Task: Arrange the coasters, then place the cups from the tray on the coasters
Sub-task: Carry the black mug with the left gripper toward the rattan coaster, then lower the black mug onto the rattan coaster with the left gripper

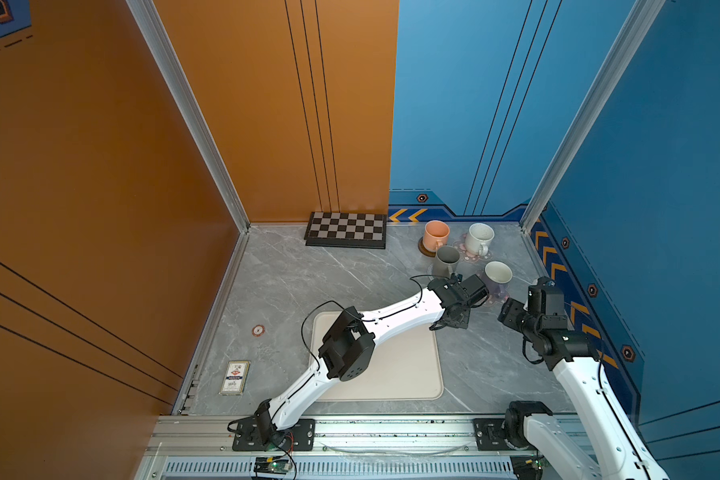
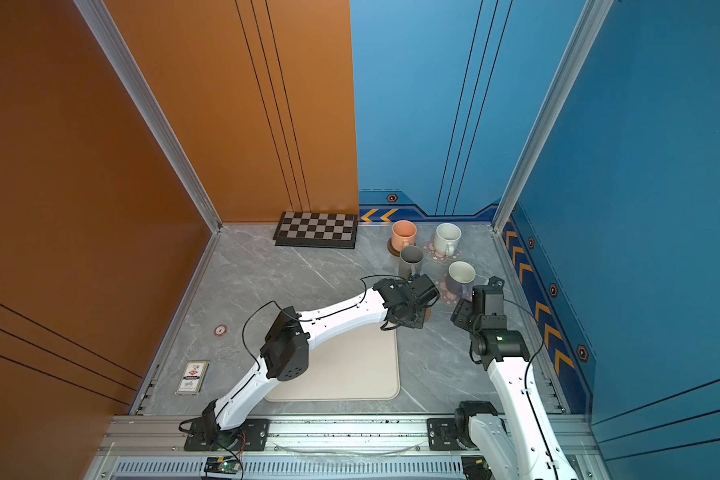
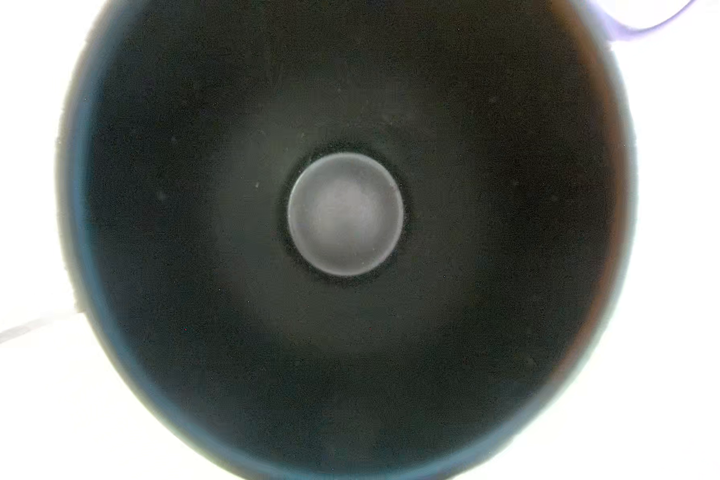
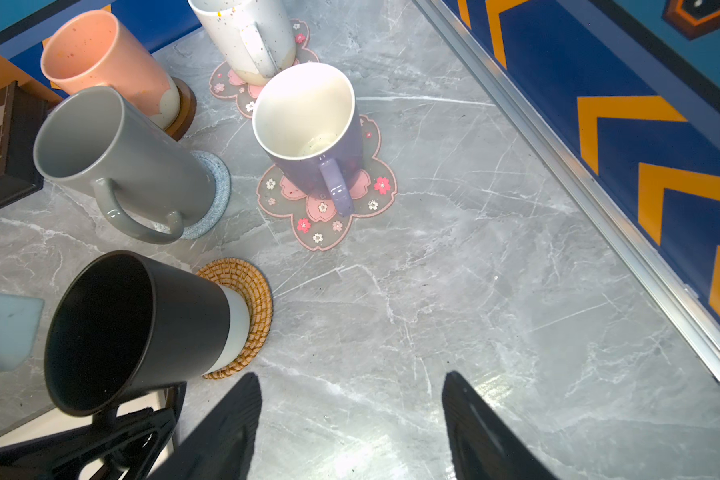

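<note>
The black mug (image 4: 142, 328) stands with its base on the rattan coaster (image 4: 254, 291), set toward one edge of it and not centred. Whether its full weight is down I cannot tell. The left hand (image 4: 129, 419) is clamped on the mug's handle, and its wrist camera looks straight down into the dark interior.

In a top view, the other four mugs stand around it from 12 to 2 o'clock, each on its own mat:
- The grey mug (image 4: 125, 166) is on the light-blue crochet coaster (image 4: 219, 187).
- The lavender mug (image 4: 308, 129) is on a blossom coaster (image 4: 350, 216).
- The speckled white mug (image 4: 246, 33) is on the second blossom coaster (image 4: 229, 87).
- The peach mug (image 4: 105, 58) is on the dark wooden disc (image 4: 186, 108).

The tray (image 1: 412, 374) lies at about 7 o'clock from the black mug, and no cup shows on the part the left arm leaves visible.

The right hand (image 4: 350, 424) hovers at roughly 3 o'clock over bare worktop (image 4: 474, 291), its fingers apart and holding nothing.

By my reading the task is all but done, with five coasters laid out and five cups on them. What seems left is for the left hand to let go of the handle and lift clear without dragging the mug off the rattan edge.
</note>
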You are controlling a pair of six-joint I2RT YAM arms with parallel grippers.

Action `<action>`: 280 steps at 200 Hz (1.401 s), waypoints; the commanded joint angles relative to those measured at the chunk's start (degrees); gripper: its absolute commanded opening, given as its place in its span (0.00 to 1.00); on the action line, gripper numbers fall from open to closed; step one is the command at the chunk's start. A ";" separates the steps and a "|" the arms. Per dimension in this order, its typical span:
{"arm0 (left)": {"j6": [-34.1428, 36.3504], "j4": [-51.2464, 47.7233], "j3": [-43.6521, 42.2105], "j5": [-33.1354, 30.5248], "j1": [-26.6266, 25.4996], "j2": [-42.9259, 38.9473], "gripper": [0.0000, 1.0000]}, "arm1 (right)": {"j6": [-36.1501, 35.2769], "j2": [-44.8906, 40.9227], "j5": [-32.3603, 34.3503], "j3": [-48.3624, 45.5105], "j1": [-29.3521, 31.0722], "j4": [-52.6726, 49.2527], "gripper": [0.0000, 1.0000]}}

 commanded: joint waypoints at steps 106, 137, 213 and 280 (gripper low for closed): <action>0.78 -0.76 4.71 -2.38 1.14 1.69 0.00 | 0.44 -2.55 -2.98 -1.83 -0.32 1.39 0.72; 0.35 -0.80 4.88 -2.17 1.00 2.41 0.00 | 0.51 -2.83 -3.02 -2.23 -0.33 1.39 0.72; -0.94 -0.76 3.36 -1.97 0.92 1.67 0.09 | 0.75 -3.89 -3.29 -2.26 -0.32 1.39 0.72; -1.69 -0.66 2.03 -2.07 0.65 0.66 0.24 | 0.85 -4.85 -3.74 -2.57 -0.32 0.77 0.72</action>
